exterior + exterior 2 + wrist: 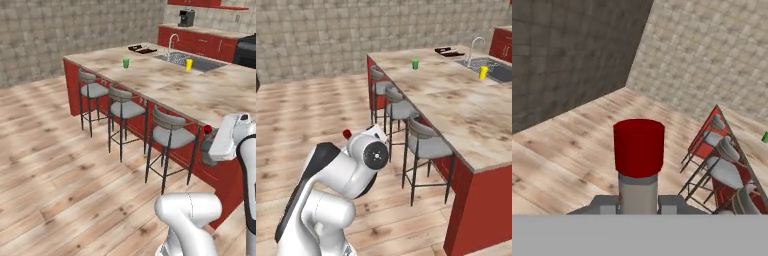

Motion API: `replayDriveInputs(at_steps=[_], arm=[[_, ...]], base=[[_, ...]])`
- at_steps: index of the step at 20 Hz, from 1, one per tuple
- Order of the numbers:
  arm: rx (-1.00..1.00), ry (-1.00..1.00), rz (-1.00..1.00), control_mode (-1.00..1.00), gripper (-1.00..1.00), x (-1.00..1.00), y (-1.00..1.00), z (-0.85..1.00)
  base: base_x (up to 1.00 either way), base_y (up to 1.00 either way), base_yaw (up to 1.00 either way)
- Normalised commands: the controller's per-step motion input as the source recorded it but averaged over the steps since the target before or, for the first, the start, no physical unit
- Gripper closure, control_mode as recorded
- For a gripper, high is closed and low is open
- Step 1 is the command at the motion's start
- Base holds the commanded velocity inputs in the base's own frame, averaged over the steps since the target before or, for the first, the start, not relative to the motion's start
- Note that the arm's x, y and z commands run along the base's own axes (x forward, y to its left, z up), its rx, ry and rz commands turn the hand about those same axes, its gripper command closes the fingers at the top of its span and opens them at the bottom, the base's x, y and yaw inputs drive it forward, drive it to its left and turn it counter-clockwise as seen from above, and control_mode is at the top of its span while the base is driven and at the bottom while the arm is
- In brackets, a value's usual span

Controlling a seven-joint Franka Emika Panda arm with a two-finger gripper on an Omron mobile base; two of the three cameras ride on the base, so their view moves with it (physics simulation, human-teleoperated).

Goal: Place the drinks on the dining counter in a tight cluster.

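My gripper [638, 204] is shut on one of the drinks, a small grey glass bottle [638, 192] with a red cap [639, 146], held upright between the fingertips [603, 204]. In the left base view the red cap [207, 130] sticks up above the hand [214, 149], just off the near edge of the dining counter [200, 95]. From the right, the cap [347, 133] peeks over the white arm, left of the dining counter [466, 107] and out above the wooden floor. The bottle's lower body is hidden by the hand.
Three grey-seated stools [170, 135] line the island's near side. A green cup [126, 63], a yellow cup [189, 64], a sink with tap [172, 50] and a dark tray [142, 49] are at its far end. Open wooden floor [50, 165] lies to the left.
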Motion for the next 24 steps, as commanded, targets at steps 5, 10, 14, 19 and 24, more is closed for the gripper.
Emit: replayDriveInputs(at_steps=[5, 10, 14, 19, 24], arm=[[0.0, 0.0, 0.0, 1.0, 1.0, 0.0, 0.0, 0.0], [0.0, 0.0, 0.0, 1.0, 1.0, 0.0, 0.0, 0.0], [0.0, 0.0, 0.0, 1.0, 1.0, 0.0, 0.0, 0.0], [0.0, 0.0, 0.0, 1.0, 1.0, 0.0, 0.0, 0.0], [0.0, 0.0, 0.0, 1.0, 1.0, 0.0, 0.0, 0.0]], base=[[0.9, 0.75, -0.7], [1.0, 0.83, -0.5], [0.95, 0.57, -0.64], [0.91, 0.68, -0.67], [1.0, 0.4, -0.39]])
